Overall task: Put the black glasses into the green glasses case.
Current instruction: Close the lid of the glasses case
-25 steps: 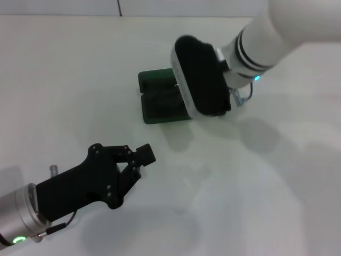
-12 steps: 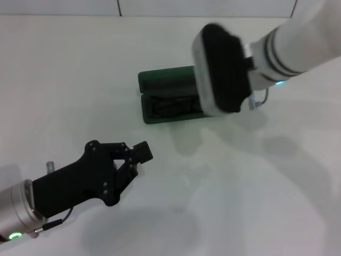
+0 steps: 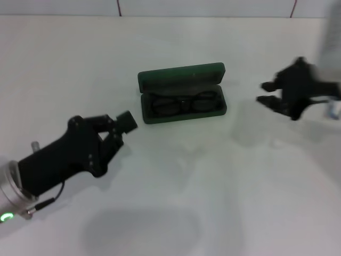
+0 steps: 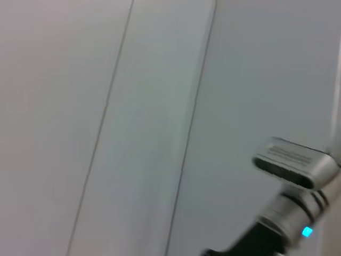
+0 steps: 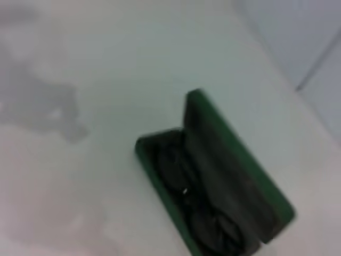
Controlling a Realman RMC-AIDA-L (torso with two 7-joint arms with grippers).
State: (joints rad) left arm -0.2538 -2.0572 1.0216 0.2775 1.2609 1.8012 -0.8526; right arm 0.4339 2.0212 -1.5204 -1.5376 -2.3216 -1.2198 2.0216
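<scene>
The dark green rectangular hard clamshell glasses case (image 3: 183, 94) lies open on the white table (image 3: 213, 202), its lid raised on the far side and its tray toward the robot. The thin black wire-frame glasses (image 3: 184, 103) lie inside the tray of the case, lenses side by side along its length. In the right wrist view the same case (image 5: 213, 176) appears open with the glasses (image 5: 200, 210) resting in its dark lining. The right gripper (image 3: 268, 93) hangs above the table well to the right of the case, touching nothing, with its two black fingers apart and nothing between them. One second ago the right arm was directly over the case and hid most of the tray; half a second ago it covered only the right end of the case; it now stands fully clear of it, so the whole case and the glasses in it are exposed. The left gripper (image 3: 123, 124) hovers just beside the near left corner of the case; its fingers are nearly together. Compared with the earlier frames it sits higher in the head view and nearer to that corner. The case has not moved.
</scene>
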